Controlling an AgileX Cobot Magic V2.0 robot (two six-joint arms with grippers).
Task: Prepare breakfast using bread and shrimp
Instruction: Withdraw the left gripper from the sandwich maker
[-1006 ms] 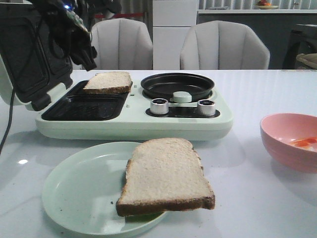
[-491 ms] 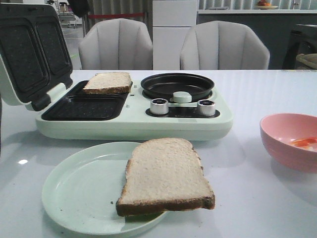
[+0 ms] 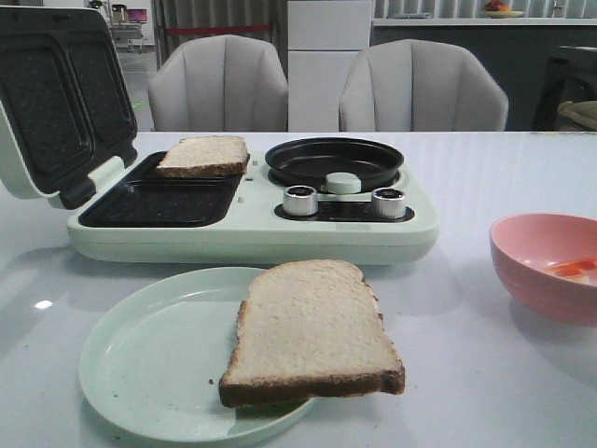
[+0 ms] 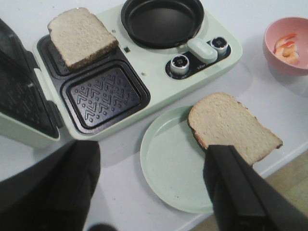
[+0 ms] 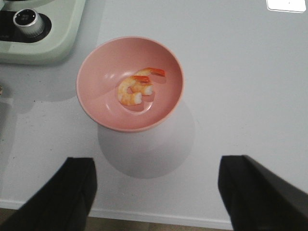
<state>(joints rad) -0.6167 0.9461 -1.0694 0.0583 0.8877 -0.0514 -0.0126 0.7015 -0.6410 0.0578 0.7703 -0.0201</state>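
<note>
A: Front view. One second back a dark arm hung over the open lid [image 3: 56,103] of the breakfast maker [image 3: 252,229]; now it is gone from this view. One bread slice [image 3: 203,155] lies in the far grill tray. Reads as: first slice placed, arm pulled away.

B: And the second slice?

A: Second bread slice [image 3: 312,331] sits on the pale green plate [image 3: 140,359], overhanging its right rim. Near grill tray [image 3: 159,203] bare. Round pan [image 3: 334,161] bare.

B: Left wrist view?

A: Left gripper [image 4: 149,192] part open, holding nothing, high above the plate [image 4: 168,168]. One finger [image 4: 236,187] overlaps the plated slice [image 4: 231,126] in the picture; contact cannot be told. Placed slice [image 4: 81,34] rests in its tray, slightly askew.

B: Right wrist view?

A: Right gripper [image 5: 154,192] spread, holding nothing, above the pink bowl [image 5: 91,103]. Two shrimp [image 5: 137,87] curled together at the bowl's bottom, untouched.

B: Judgement?

A: Shrimp likely next for the pan; plated slice waits.
</note>
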